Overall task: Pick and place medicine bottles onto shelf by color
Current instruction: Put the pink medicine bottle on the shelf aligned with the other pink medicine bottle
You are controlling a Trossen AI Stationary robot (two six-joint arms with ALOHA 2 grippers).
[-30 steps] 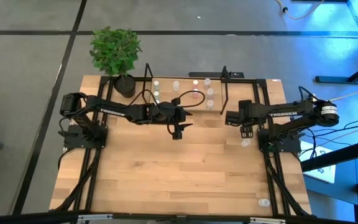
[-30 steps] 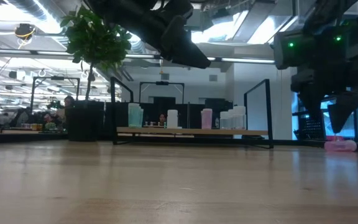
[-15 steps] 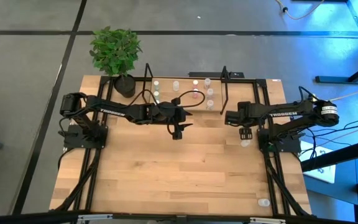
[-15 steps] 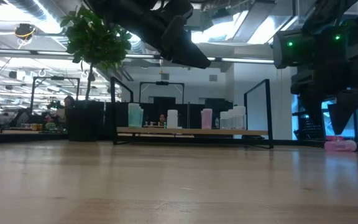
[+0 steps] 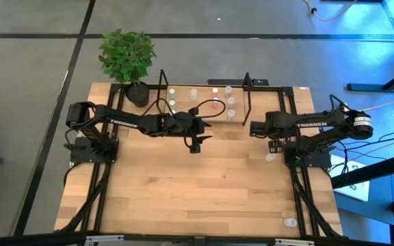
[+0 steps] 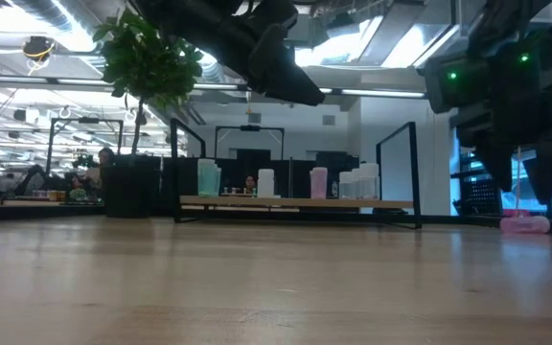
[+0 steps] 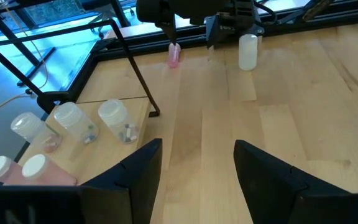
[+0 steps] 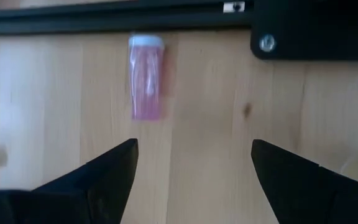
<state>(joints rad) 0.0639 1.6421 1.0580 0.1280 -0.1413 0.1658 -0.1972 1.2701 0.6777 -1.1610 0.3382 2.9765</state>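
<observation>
Right pincer [image 8: 191, 180] wide open, empty, above pink bottle [image 8: 146, 78].

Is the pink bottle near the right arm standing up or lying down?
Lying down. The pink bottle rests on its side on the table, white cap at one end, just ahead of the open right gripper.

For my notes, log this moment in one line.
right gripper: open above pink bottle lying on table | left gripper: open, empty, near shelf

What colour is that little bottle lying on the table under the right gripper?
Pink, with a pale cap. The bottle shows best in the right wrist view.
</observation>
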